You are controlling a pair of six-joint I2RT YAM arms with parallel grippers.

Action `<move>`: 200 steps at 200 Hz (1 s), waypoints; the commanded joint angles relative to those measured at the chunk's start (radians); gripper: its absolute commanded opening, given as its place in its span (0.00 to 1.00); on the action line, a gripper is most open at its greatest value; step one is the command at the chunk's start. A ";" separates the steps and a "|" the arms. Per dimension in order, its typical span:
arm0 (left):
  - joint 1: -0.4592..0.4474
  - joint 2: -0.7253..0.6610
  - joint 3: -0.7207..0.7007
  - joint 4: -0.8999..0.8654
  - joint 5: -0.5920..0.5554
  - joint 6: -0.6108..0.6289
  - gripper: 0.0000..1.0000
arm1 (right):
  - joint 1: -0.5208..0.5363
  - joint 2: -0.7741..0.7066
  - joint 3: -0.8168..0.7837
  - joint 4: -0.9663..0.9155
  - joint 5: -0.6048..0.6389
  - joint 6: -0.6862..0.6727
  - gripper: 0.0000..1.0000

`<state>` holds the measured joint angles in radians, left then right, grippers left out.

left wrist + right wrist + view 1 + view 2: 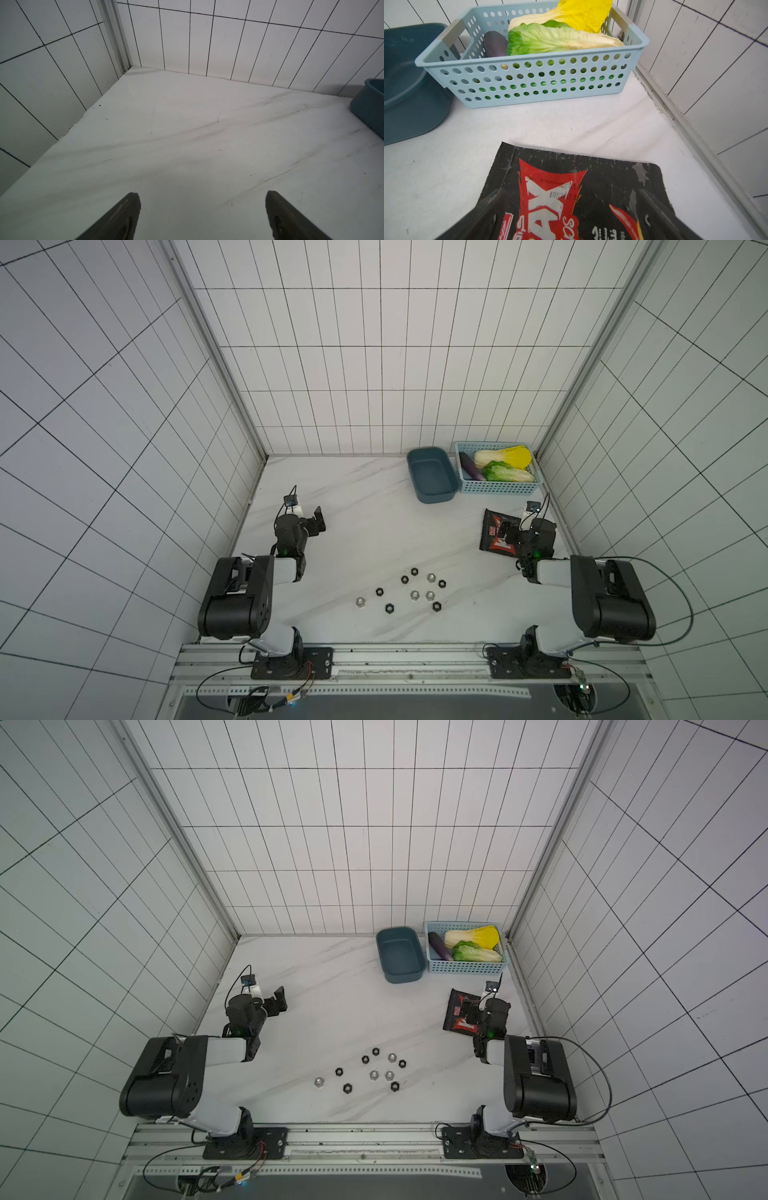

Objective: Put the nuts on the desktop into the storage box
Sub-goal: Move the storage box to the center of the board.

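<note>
Looks like square one, judging by the layout. Finds nothing inside the storage box [435, 497], parked at the far edge of the desktop [365, 506] toward the far right corner, just beside a light blue basket [496, 488]. Counts ten nuts [414, 594] lying loose near the front edge, about midway along it and well apart from the box: six black, four silver. Leaves all ten to carry over, then. Shows the left gripper [203, 207] spread wide and holding nothing, over bare marble toward the left edge. Shows the right gripper [469, 1013] just as wide, nothing between its jaws, hanging over a black snack bag [591, 176] toward the right edge. Tallies one box, one bag, one basket, and in that basket two cabbages [505, 457] and one aubergine [470, 468].
</note>
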<state>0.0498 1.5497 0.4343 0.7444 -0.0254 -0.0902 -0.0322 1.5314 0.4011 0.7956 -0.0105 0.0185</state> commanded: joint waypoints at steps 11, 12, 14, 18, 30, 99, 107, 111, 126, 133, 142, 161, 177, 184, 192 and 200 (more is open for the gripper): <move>0.002 0.009 0.015 0.020 0.001 -0.006 0.98 | 0.006 0.013 0.035 0.013 0.010 0.000 0.99; 0.002 0.010 0.016 0.020 0.001 -0.006 0.98 | 0.005 0.013 0.035 0.013 0.010 0.000 0.99; 0.002 0.010 0.015 0.021 0.001 -0.006 0.98 | 0.006 0.011 0.035 0.012 0.010 0.000 0.99; 0.001 0.010 0.015 0.021 0.001 -0.006 0.98 | 0.005 0.012 0.035 0.012 0.010 0.000 0.99; 0.002 0.010 0.016 0.021 0.002 -0.006 0.98 | 0.005 0.012 0.035 0.012 0.010 0.000 0.99; -0.019 0.009 0.016 0.021 -0.046 0.002 0.98 | 0.005 0.012 0.035 0.013 0.010 0.001 0.99; -0.019 0.010 0.016 0.021 -0.048 0.002 0.98 | 0.006 0.013 0.035 0.013 0.009 0.001 0.99; -0.020 0.010 0.015 0.021 -0.047 0.003 0.98 | 0.006 0.012 0.035 0.013 0.009 0.001 0.99; -0.019 0.010 0.015 0.021 -0.047 0.002 0.98 | 0.005 0.013 0.036 0.011 0.009 0.002 0.99; -0.020 0.010 0.015 0.021 -0.047 0.003 0.98 | 0.006 0.013 0.035 0.013 0.008 0.003 0.99; -0.020 0.011 0.016 0.021 -0.049 0.000 0.98 | 0.005 0.010 0.029 0.021 0.010 0.006 0.99; -0.028 0.010 0.015 0.021 -0.065 0.003 0.98 | -0.004 -0.002 0.013 0.049 0.067 0.047 0.99; -0.038 0.008 0.011 0.027 -0.086 0.009 0.98 | -0.018 -0.074 -0.005 0.020 0.031 0.045 0.99; -0.040 0.008 0.010 0.032 -0.090 0.010 0.98 | -0.018 -0.125 -0.017 -0.002 0.020 0.043 0.99; -0.039 0.006 0.007 0.033 -0.090 0.011 0.98 | -0.019 -0.187 -0.028 -0.049 0.017 0.047 0.99; -0.042 0.006 0.008 0.034 -0.098 0.010 0.98 | -0.018 -0.263 -0.037 -0.100 0.012 0.052 0.99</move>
<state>0.0154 1.5497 0.4343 0.7452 -0.0906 -0.0887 -0.0402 1.4475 0.3950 0.7673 0.0120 0.0456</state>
